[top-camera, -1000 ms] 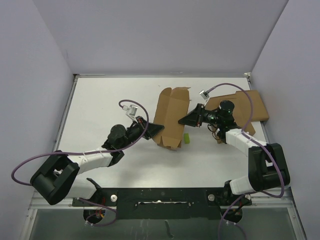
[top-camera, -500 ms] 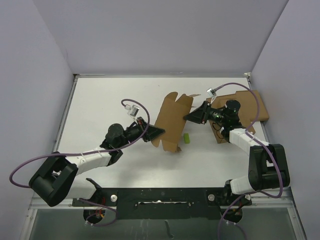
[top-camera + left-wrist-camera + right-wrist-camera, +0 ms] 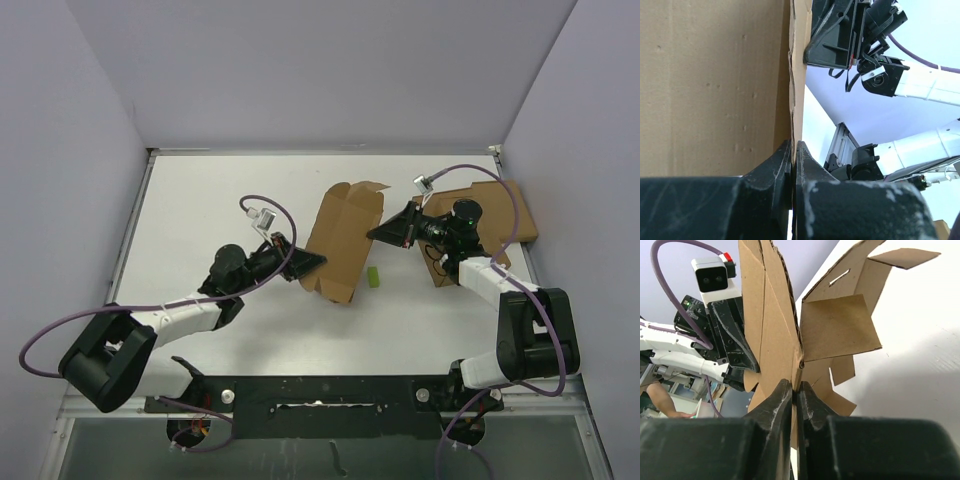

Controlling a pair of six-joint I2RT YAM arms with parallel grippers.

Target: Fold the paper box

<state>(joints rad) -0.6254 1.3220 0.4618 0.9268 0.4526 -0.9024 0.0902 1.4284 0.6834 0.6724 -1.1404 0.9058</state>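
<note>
The paper box (image 3: 343,238) is a brown die-cut cardboard sheet with flaps and slits, partly folded and held up off the table between both arms. My left gripper (image 3: 318,261) is shut on its left edge; in the left wrist view the jaws pinch the sheet's edge (image 3: 796,125). My right gripper (image 3: 378,233) is shut on its right edge; in the right wrist view the jaws clamp a fold of the sheet (image 3: 790,340), with flaps fanning out above.
A larger flat brown cardboard slab (image 3: 505,210) lies at the right under the right arm. A small green object (image 3: 373,277) lies on the white table (image 3: 200,210) below the box. Walls enclose the back and sides.
The right gripper moved right with the box edge. The left gripper shifted slightly. The box tilted slightly, now held steady between both.
</note>
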